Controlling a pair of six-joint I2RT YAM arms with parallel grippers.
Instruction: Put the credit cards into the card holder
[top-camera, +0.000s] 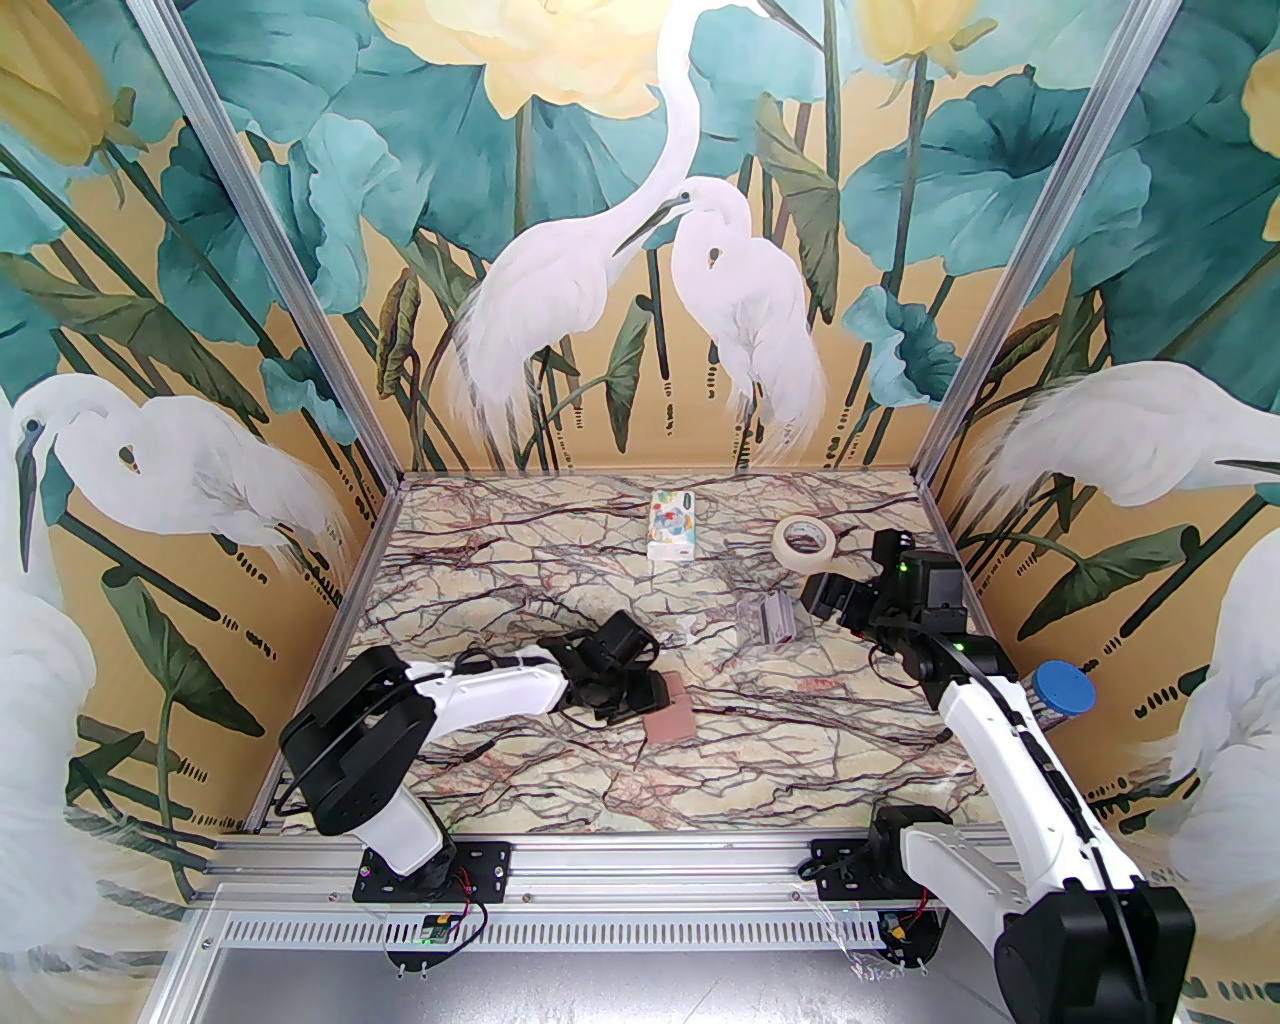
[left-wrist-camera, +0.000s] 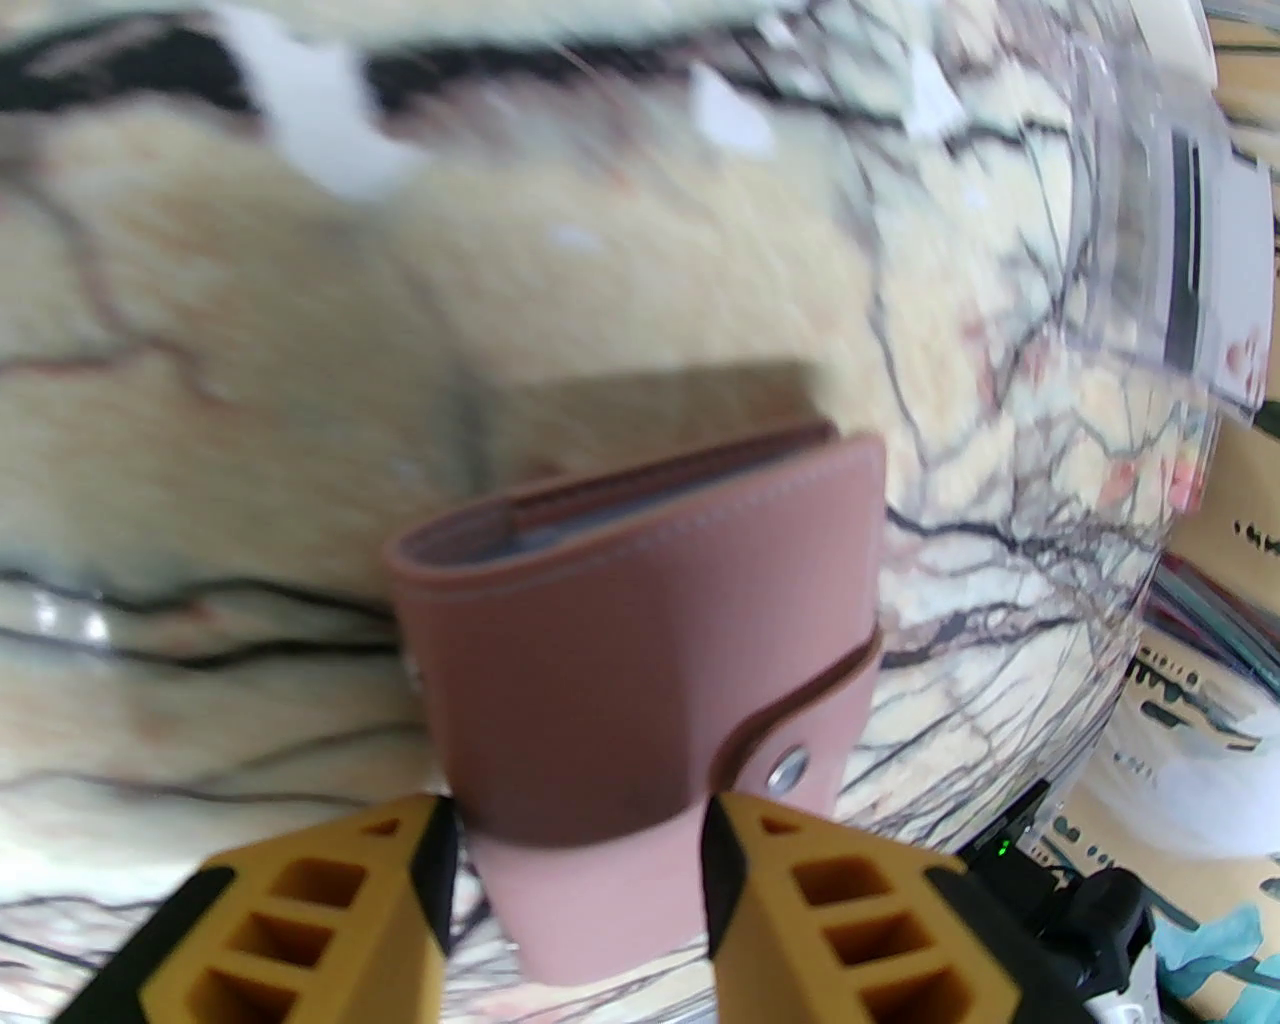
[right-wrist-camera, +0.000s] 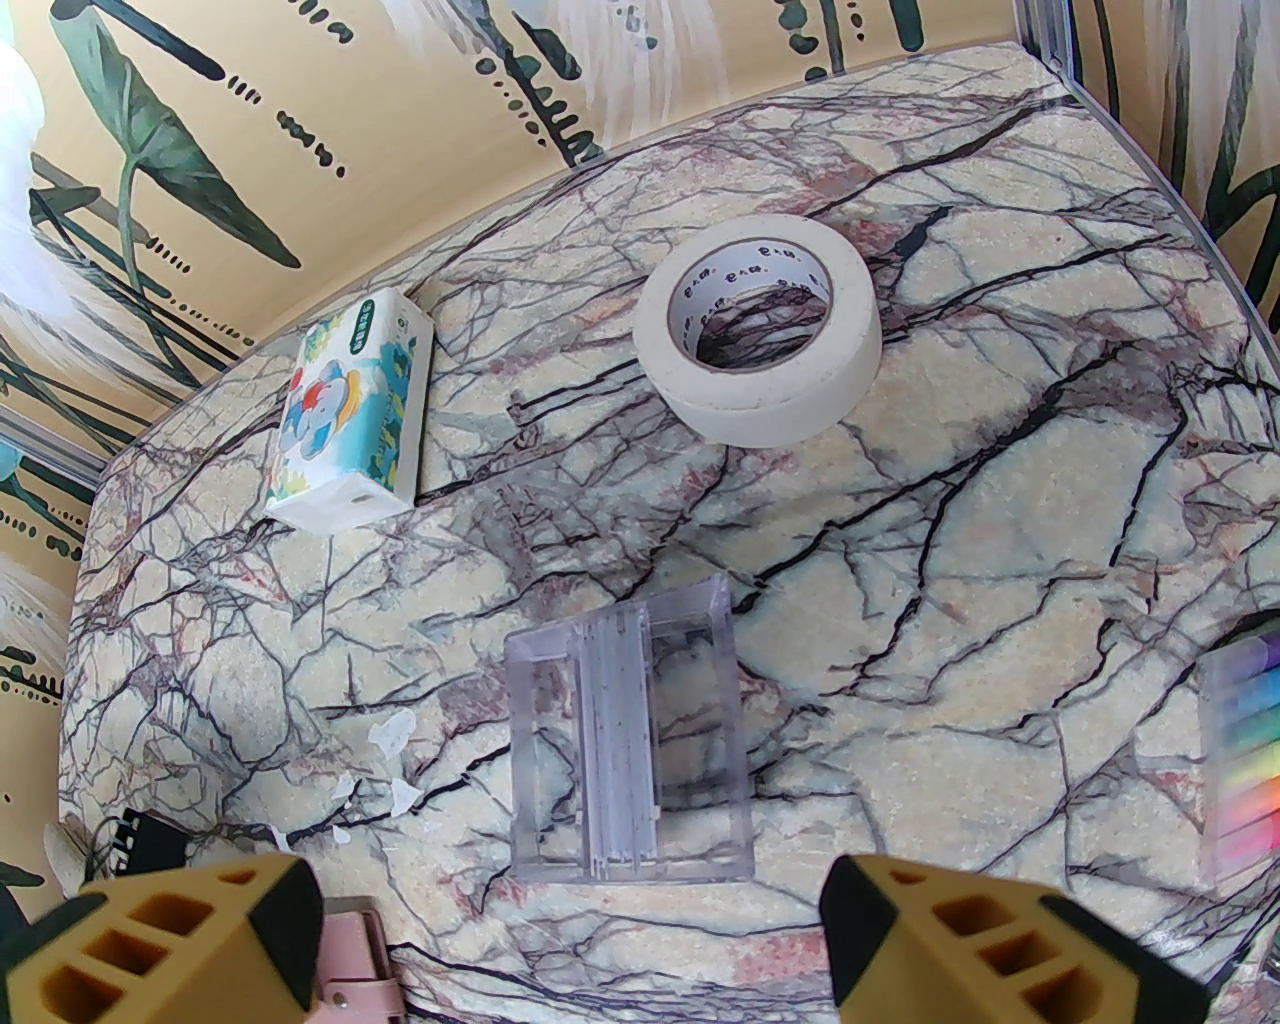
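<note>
From the left wrist camera I see the card holder (left-wrist-camera: 620, 640) lying right in the mouth of the left gripper (left-wrist-camera: 578, 830). Its near end sits between the two yellow fingers, with the strap and its metal snap (left-wrist-camera: 790, 770) by the right-hand finger. The finger pads are at the wallet's side edges, but I cannot tell whether they are actually pinching it. The far edge gapes a little and shows grey-blue lining; I can't make out anything in the slot. From overhead the wallet is near the middle of the marble table (right-wrist-camera: 1000, 500), beside the left arm's wrist.

The right gripper (right-wrist-camera: 570, 890) is spread wide with nothing between its fingers, hovering just short of a clear plastic box (right-wrist-camera: 630, 740). Thin pale sheets (right-wrist-camera: 615, 740) stand on edge across the middle of the box — whether they are cards I cannot say.

Farther back, a tissue pack (right-wrist-camera: 345, 420) carries a cartoon elephant and a green oval logo, the lettering too small to read. The tape roll (right-wrist-camera: 760, 325) has dark print inside its core — also unreadable. A multicoloured pack (right-wrist-camera: 1245, 750) lies at the right edge.
</note>
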